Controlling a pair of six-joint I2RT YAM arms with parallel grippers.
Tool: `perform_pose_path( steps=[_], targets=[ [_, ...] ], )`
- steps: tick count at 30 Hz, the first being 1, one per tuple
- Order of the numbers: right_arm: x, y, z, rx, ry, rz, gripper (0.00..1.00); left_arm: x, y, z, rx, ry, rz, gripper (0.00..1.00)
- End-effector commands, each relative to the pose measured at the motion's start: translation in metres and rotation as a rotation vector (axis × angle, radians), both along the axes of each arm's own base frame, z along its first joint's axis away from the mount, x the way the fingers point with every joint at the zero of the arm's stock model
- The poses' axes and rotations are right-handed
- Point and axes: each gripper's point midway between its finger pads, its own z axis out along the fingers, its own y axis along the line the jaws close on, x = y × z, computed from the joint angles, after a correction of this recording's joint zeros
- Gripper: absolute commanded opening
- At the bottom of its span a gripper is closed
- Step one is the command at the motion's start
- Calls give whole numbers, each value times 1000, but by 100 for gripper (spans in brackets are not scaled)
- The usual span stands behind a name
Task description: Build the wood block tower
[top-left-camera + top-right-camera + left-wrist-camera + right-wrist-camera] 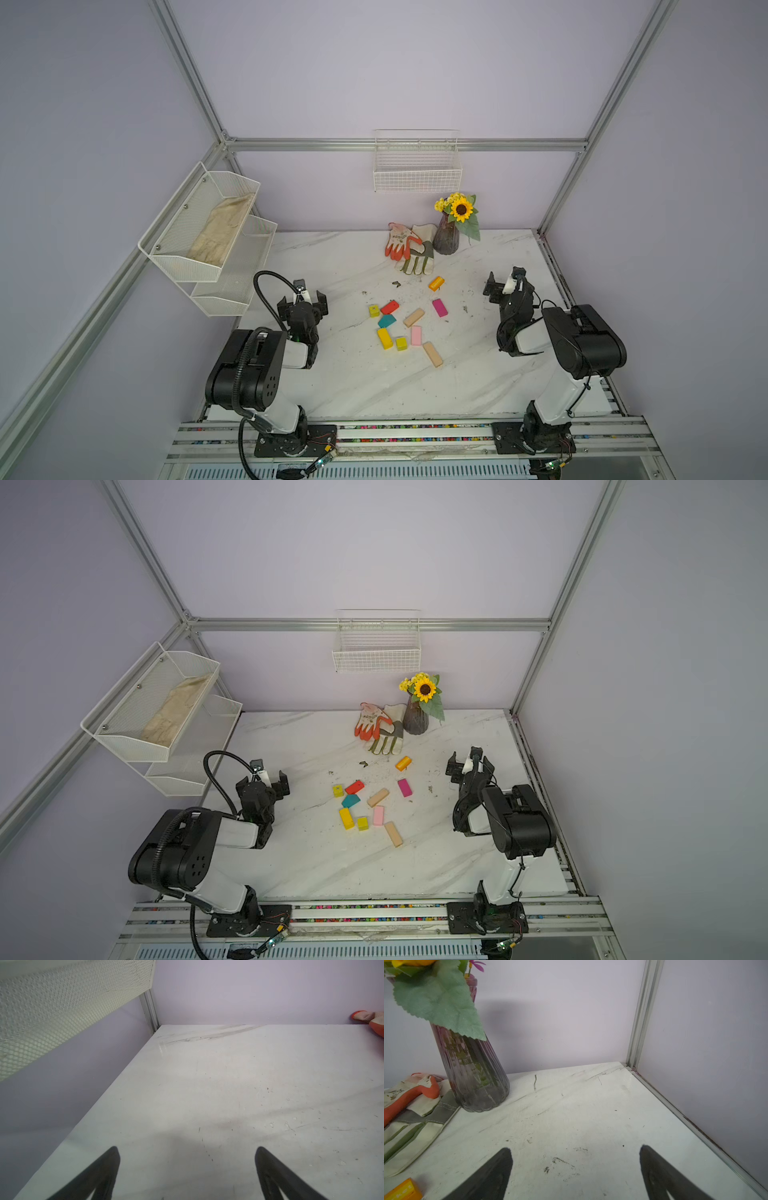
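Several wood blocks lie loose and apart on the white marble table [357, 386] in both top views: an orange one [436, 284], magenta [439, 308], red [390, 307], teal [387, 321], pink [416, 335], a yellow bar [385, 338], two yellow cubes and two tan bars [432, 354]. No tower shows in any view. My left gripper [302, 298] [187, 1151] hovers open and empty left of the blocks. To their right, my right gripper [505, 282] [575, 1151] is open and empty too, with the orange block [402, 1190] off to its side.
A dark purple vase with a sunflower [446, 239] and a pile of garden gloves [409, 249] stand at the back behind the blocks. White mesh shelves [199, 232] hang on the left wall. A wire basket [417, 166] hangs on the back wall.
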Motion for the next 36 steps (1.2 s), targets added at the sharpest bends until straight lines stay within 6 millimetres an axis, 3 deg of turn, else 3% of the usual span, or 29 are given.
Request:
perform_pose_path(
  steps=[1,31,34,36],
  targets=[
    [3,0,9,12,-37,-6,97,4,-2,16,3,-65,-5,100],
    [0,-2,10,11,-45,-12,97,3,-2,18,4,-70,-5,100],
    [-20,-6,34,15,-115,-58,97,-7,-5,33,24,-122,-8,100],
    [-38,-13,49,48,-141,-130,97,-17,-15,54,84,-152,-3,100]
  ],
)
